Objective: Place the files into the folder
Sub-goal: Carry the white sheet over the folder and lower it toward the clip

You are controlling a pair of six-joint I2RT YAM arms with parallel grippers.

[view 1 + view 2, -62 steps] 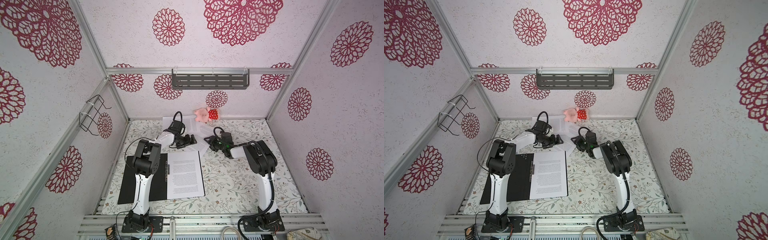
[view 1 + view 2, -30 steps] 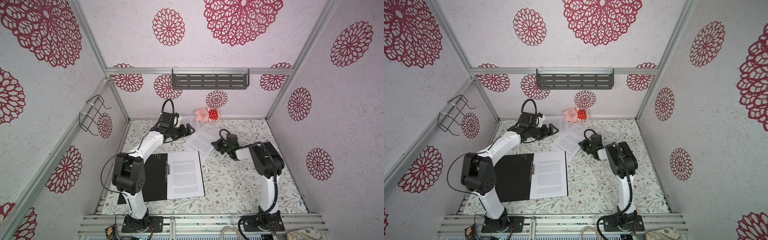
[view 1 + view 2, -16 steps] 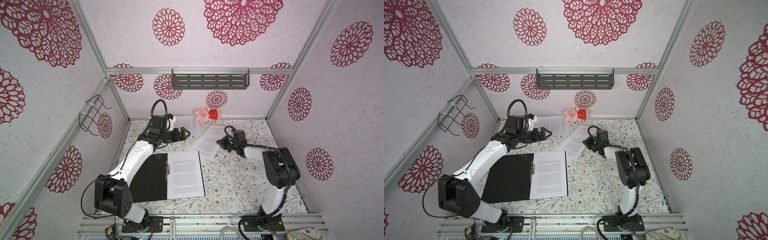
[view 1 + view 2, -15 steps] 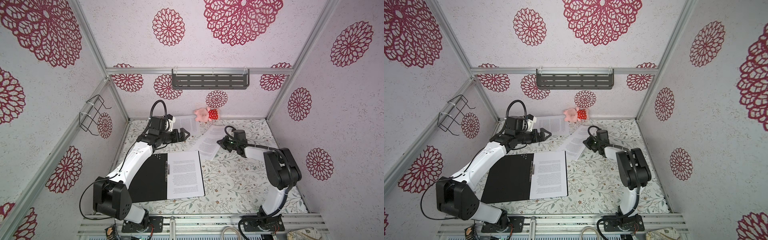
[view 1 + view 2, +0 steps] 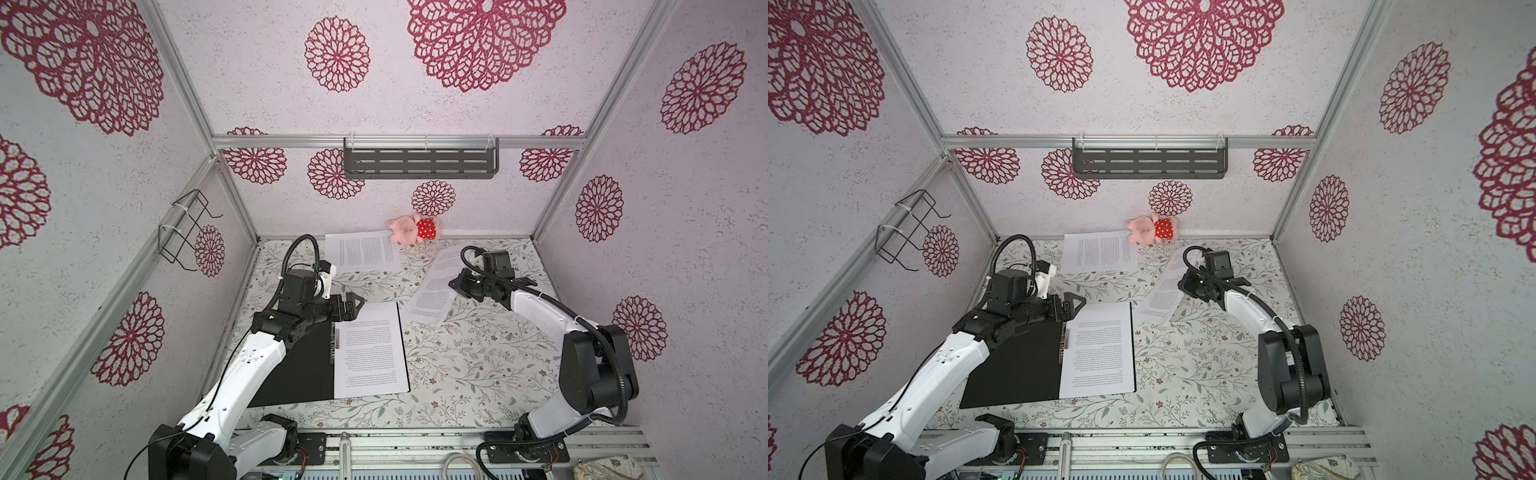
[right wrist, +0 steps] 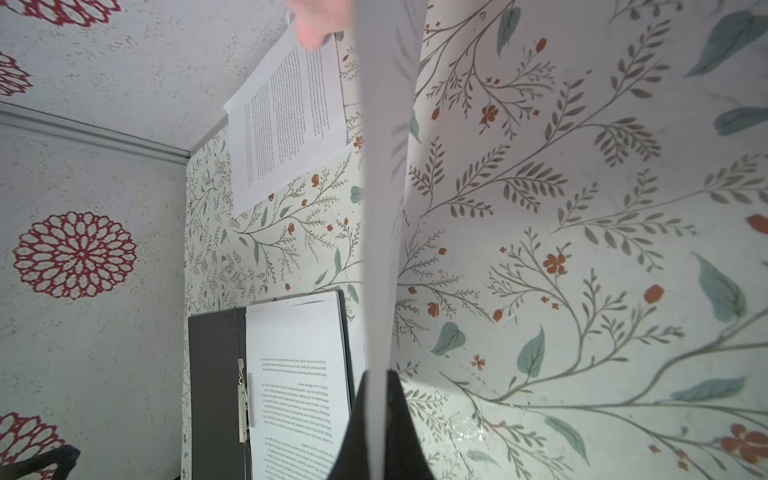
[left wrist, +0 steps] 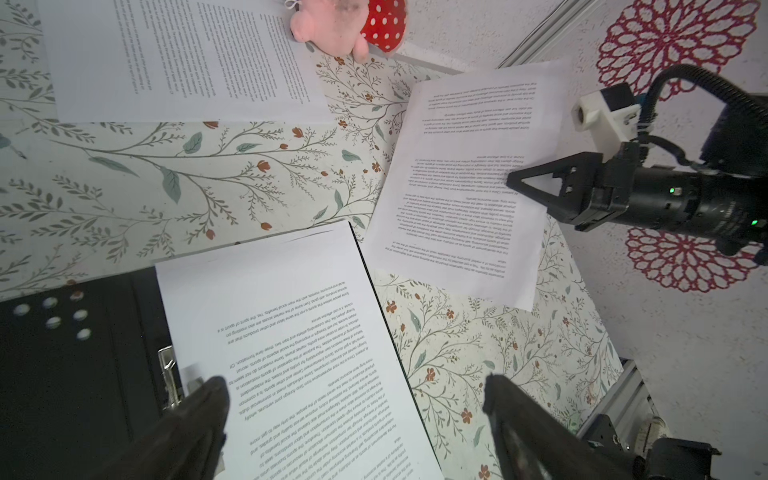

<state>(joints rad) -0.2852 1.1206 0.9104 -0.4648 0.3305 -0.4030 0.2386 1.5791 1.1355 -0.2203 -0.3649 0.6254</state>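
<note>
Right fingers (image 6: 354, 419) clamp a sheet's (image 5: 430, 291) edge; left fingers (image 7: 191, 419) gape wide over the folder (image 5: 307, 365). Mid-transfer, I reckon: next, lay it square on the filed page (image 5: 370, 353).

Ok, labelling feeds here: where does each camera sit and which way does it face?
Both top views: high over the arm bases, looking down at the table; both arms whole.
Left wrist: on the left arm, facing the folder past its open left pincer.
Right wrist: on the right arm, facing along the shut right pincer and held sheet.
Shared: all show the folder.
</note>
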